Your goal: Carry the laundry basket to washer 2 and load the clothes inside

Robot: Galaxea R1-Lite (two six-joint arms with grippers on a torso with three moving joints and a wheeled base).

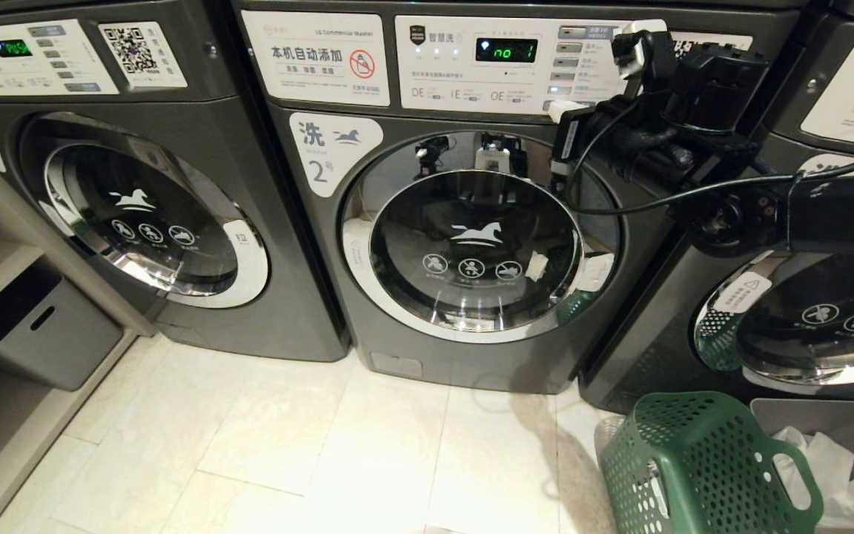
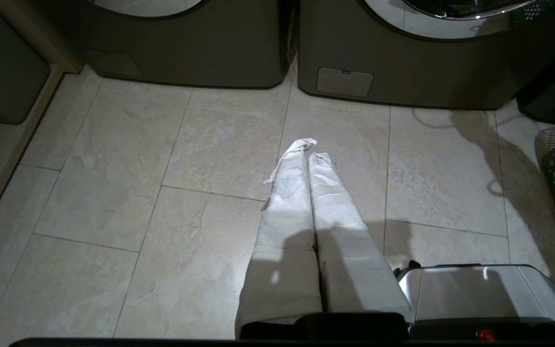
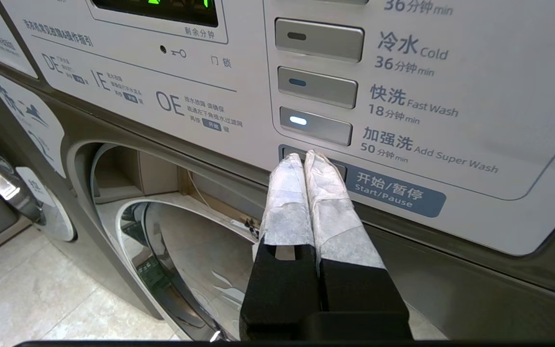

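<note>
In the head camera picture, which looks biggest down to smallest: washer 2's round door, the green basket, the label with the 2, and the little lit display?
As they look in the head view:
1. Washer 2's door
2. The green basket, partly cut off and nearer the camera, so its true size is unsure
3. The "2" label
4. The display

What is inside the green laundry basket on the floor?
The laundry basket lies tilted, its opening facing away. No clothes show through its wall holes; the inside is mostly hidden.

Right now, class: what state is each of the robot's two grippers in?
Left gripper: jaws shut, empty, hanging above the pale tiled floor.
Right gripper: jaws shut, empty, tips at the Start/Pause button of the dark grey front-loading washer 2.
</note>
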